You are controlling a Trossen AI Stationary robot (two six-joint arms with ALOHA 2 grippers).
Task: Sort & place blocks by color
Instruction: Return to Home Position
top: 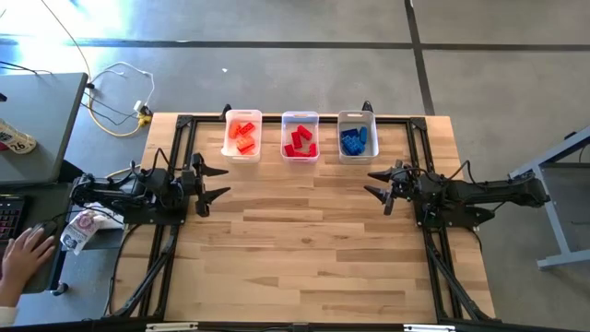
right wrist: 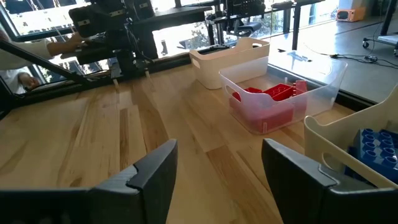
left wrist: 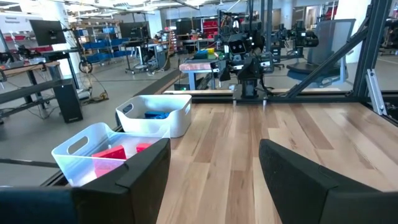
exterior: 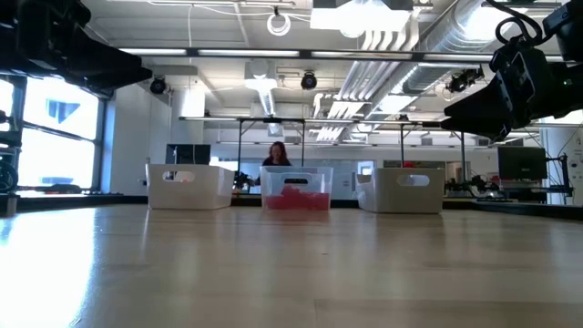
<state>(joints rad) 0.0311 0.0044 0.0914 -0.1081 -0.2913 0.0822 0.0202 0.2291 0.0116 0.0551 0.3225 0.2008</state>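
Three translucent white bins stand in a row at the table's far edge. The left bin [top: 242, 136] holds orange blocks [top: 243, 136], the middle bin [top: 300, 136] red blocks [top: 300, 141], the right bin [top: 357, 136] blue blocks [top: 354, 140]. My left gripper [top: 218, 182] is open and empty, hovering at the table's left side, nearer than the left bin. My right gripper [top: 376, 183] is open and empty, hovering at the right side, nearer than the right bin. The right wrist view shows red blocks [right wrist: 273, 93] and blue blocks [right wrist: 372, 148] lying in their bins.
Bare wood [top: 304, 240] stretches between the two arms and to the near edge. A person's hand [top: 26, 251] rests on a side desk left of the table. Cables [top: 120, 101] lie on the floor beyond the far left corner.
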